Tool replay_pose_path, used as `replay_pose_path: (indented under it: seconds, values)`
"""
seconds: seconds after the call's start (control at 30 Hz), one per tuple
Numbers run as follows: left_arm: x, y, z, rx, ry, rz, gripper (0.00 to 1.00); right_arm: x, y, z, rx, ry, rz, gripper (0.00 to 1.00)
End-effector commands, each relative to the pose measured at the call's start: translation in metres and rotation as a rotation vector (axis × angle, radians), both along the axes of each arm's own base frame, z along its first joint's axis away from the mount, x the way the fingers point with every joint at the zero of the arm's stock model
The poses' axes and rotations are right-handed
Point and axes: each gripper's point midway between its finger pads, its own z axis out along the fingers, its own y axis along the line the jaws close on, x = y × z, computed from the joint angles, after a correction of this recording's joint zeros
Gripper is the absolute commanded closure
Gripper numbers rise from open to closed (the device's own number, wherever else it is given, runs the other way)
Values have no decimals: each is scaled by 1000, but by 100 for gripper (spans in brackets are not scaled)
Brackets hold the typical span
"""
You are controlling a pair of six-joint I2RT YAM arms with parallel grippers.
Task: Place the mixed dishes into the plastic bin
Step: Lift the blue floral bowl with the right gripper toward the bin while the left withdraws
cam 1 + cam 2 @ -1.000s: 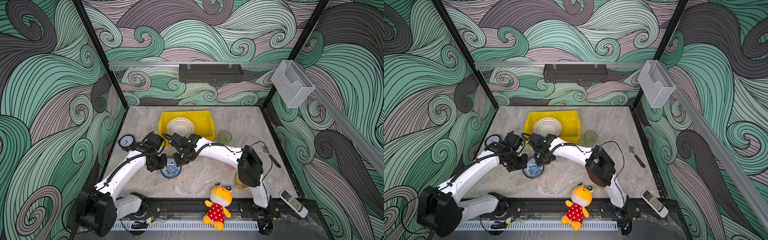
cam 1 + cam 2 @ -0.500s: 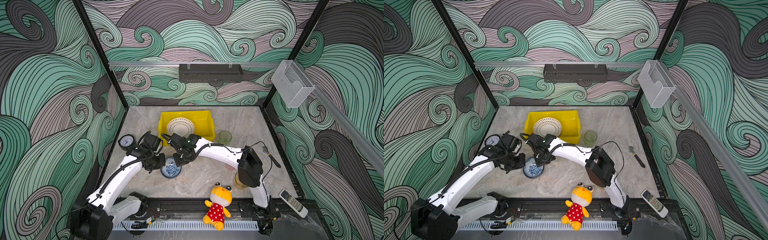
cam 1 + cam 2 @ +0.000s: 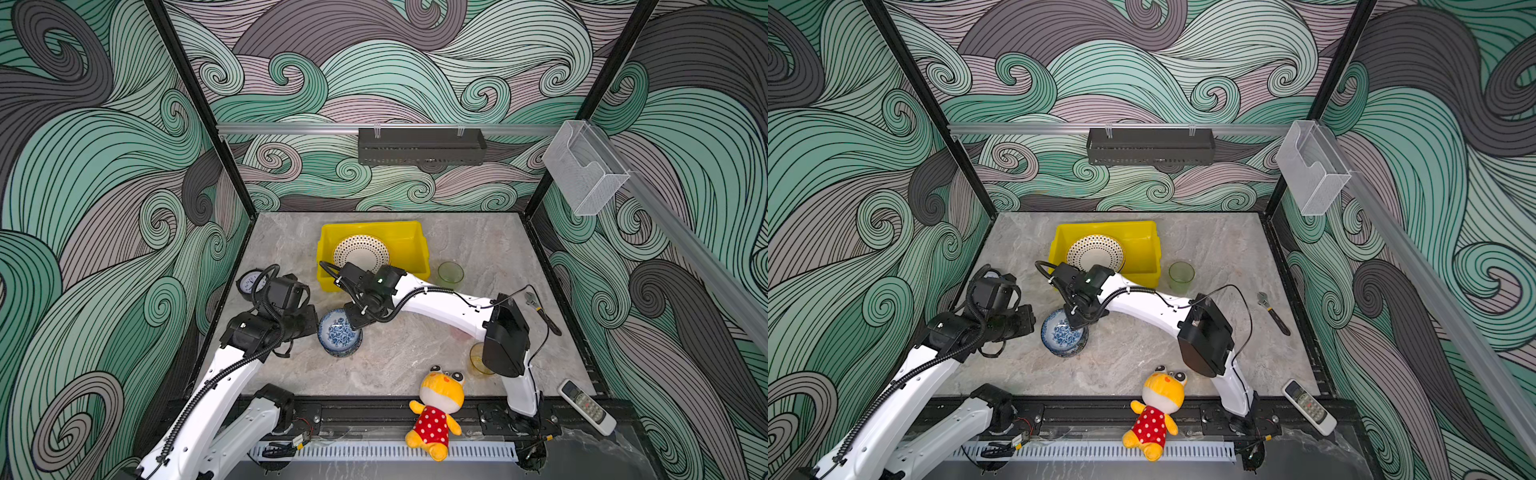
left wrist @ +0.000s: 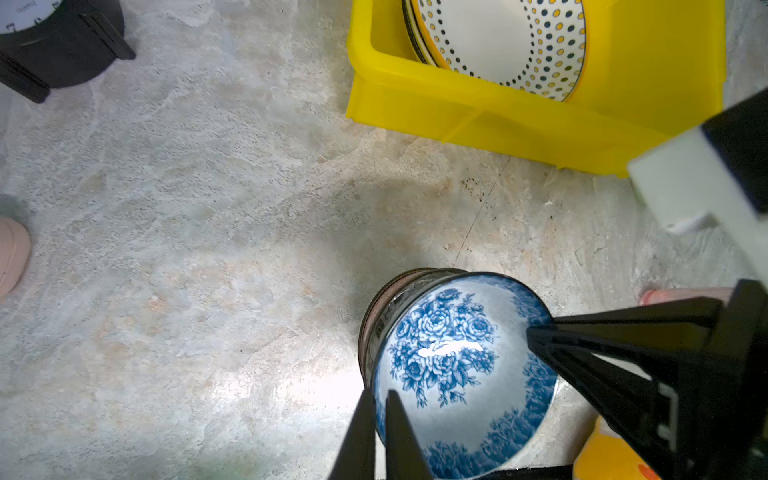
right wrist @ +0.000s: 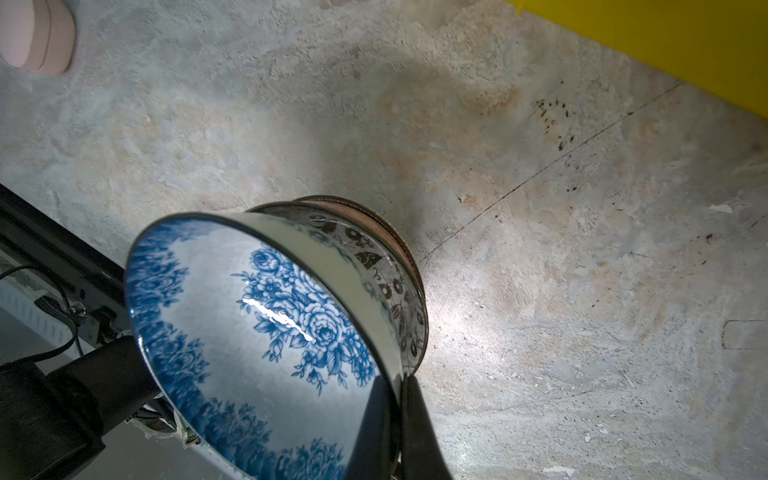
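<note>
Right wrist view shows the blue floral ceramic bowl (image 5: 266, 324), tilted up off other bowls (image 5: 374, 257) near the yellow rectangular plastic bin (image 5: 665, 41), its rim pinched by the closed right pincer (image 5: 395, 386). The left pincer (image 4: 380, 399) is clear of the opposite rim, barely parted.

The blue floral bowl (image 4: 457, 365) is glossy, the plastic bin (image 4: 457, 120) smooth, tabletop (image 4: 208, 249) matt.

Definitely a robot lab test cell: swirly printed wall panels (image 3: 374, 62) in a black frame (image 3: 198, 108), white left arm (image 3: 224, 378) and right arm (image 3: 449, 309) mounted on a rail (image 3: 361, 417) at the marble-look table's (image 3: 395, 365) front edge, plus random props like a plush toy (image 3: 438, 411) and remote (image 3: 587, 408).
</note>
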Motion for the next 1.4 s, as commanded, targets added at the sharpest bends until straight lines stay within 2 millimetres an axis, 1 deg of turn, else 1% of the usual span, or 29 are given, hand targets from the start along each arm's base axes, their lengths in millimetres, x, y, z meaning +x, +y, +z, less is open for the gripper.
replay_pose_path:
  seconds: [0.0,0.1,0.23,0.4,0.67,0.83,0.97,1.13,1.37]
  values:
    - [3,11,19,28,-42,49,88,8,5,46,86,-93,-1,100]
    - [6,16,28,35,-74,77,87,13,2,56,88,-141,12,100]
    - [8,20,43,35,-128,94,85,23,-6,65,83,-183,-4,100]
    - [11,23,52,59,-140,96,84,39,-19,75,100,-193,-48,100]
    - [22,21,53,64,-142,93,84,65,-34,93,141,-209,-100,100]
    - [33,14,53,47,-140,76,84,89,-43,107,174,-220,-131,100]
    - [39,11,51,53,-125,63,83,107,-51,113,187,-236,-160,100]
    - [47,11,42,65,-97,59,82,128,-61,115,197,-239,-196,100]
    - [60,13,30,59,-50,51,81,158,-68,110,210,-232,-240,100]
